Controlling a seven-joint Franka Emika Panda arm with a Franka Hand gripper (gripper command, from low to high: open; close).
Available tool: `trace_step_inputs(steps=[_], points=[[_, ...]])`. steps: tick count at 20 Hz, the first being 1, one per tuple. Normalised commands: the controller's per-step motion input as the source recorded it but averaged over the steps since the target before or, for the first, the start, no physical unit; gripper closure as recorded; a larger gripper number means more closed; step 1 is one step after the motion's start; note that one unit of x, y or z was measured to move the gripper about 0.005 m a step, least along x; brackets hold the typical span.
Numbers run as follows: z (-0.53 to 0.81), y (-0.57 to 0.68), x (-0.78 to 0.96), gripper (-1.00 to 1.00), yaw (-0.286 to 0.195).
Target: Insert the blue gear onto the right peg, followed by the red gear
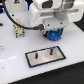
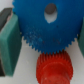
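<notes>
Exterior view: white tabletop [image 1: 12,62], gripper [image 1: 53,33] hung near the middle of it, blue gear [image 1: 54,35] pinched between the fingers and still down at the surface — toothed rim peeking out below the white hand. Grey plate [image 1: 44,55] with black border lay flat toward the near edge, below the gear; two thin dark pins stood on it, the right peg [image 1: 51,50] bare and apart from the gear. Small black-and-tan clutter [image 1: 19,32] sat toward the far left corner. Wrist view: blue gear filled the frame, dark hub hole visible, teal finger pads [image 2: 9,44] pressed against its rim; red gear [image 2: 52,68] seen just past the blue rim — touching or merely behind, could not tell.
</notes>
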Motion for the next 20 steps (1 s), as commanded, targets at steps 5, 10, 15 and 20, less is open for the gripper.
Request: trace_step_inputs(steps=[5,10,15,20], points=[[0.28,0.0,0.06,1.0,0.0],[0.6,-0.05,0.37,1.0,0.0],[0.52,-0.13,0.59,1.0,0.0],[0.39,-0.23,0.67,1.0,0.0]])
